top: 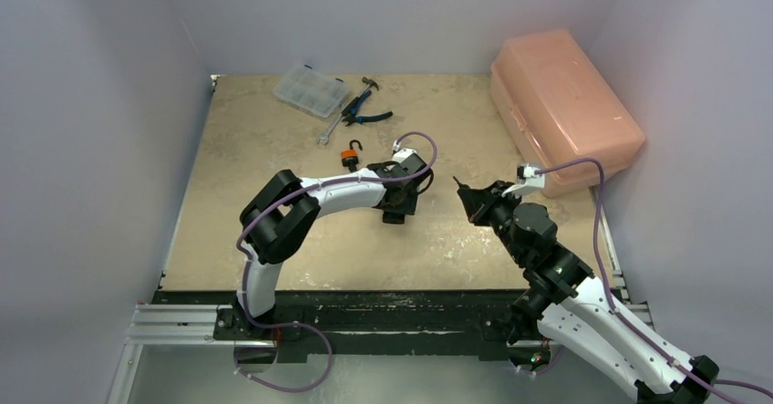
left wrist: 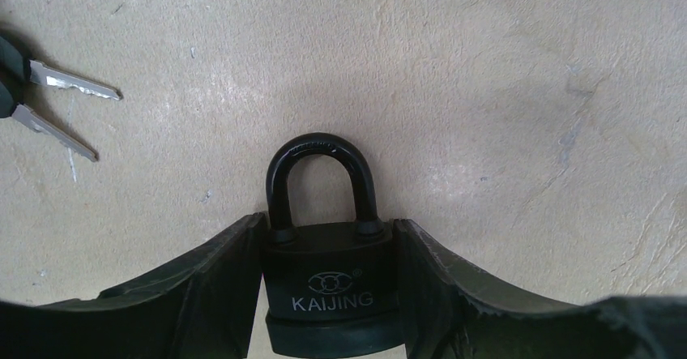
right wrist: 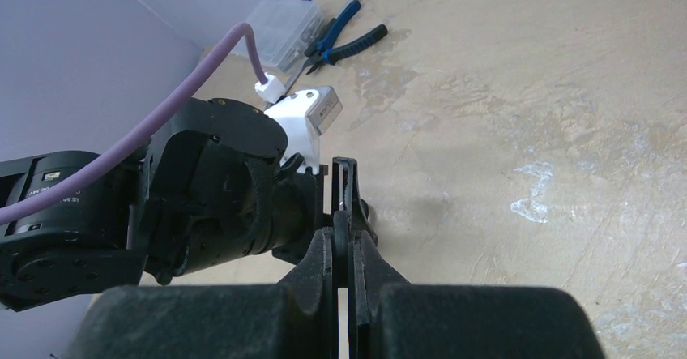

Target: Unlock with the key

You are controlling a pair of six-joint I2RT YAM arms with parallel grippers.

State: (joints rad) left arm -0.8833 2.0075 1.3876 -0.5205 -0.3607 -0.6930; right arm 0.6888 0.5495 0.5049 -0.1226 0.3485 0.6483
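A black padlock (left wrist: 332, 282) marked KAIJING lies on the table with its shackle (left wrist: 320, 160) closed. My left gripper (left wrist: 328, 225) is shut on it, a finger pressed against each side of the body. From above the left gripper (top: 398, 205) covers the lock. My right gripper (top: 474, 202) hovers just right of it, shut on the black head of a key (right wrist: 344, 185) whose blade sticks out past the tips (right wrist: 347, 241). Two silver key blades (left wrist: 77, 89) show at the left edge of the left wrist view, apart from the lock.
A small orange padlock (top: 350, 155) sits just behind the left gripper. Further back lie a wrench (top: 330, 130), blue-handled pliers (top: 365, 110), a small hammer (top: 369, 83) and a clear organiser box (top: 310, 89). A large pink case (top: 561, 103) fills the right rear.
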